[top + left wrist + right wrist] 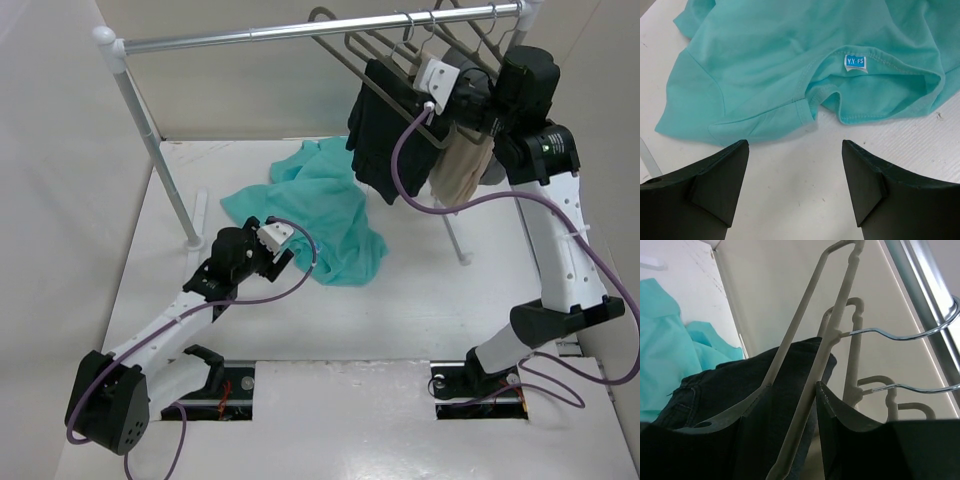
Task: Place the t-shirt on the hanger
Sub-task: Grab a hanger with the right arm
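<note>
**A:** Overhead first. Where is the shirt?

**B:** The t-shirt lies crumpled on the desk below the rail, and none of it is on a hanger. The left end effector sits at its near edge, spread wide and empty. The right end effector is up among the hangers, close to the black garment and the beige garment.

**A:** What's the risk there?

**B:** It's crowded. A careless pull could drag the black garment down or knock neighbouring hangers along the rail.

**A:** And the left wrist?

**B:** The jaws stand wide with only bare desk between them, and the collar is just ahead. The label at the neck reads "Y.Y-FS", white letters on blue. The collar lies doubled, so a pinch here might catch both layers and close the neck hole. It could also skid off the thin cloth and lift nothing.

**A:** Right wrist?

**B:** One bar of a hanger runs up between the fingers, with the black garment hard against it. I cannot tell whether they are clamped on the bar or only around it. If they also nip black cloth, that garment may come away with the hanger. There is no writing in this view.
</note>
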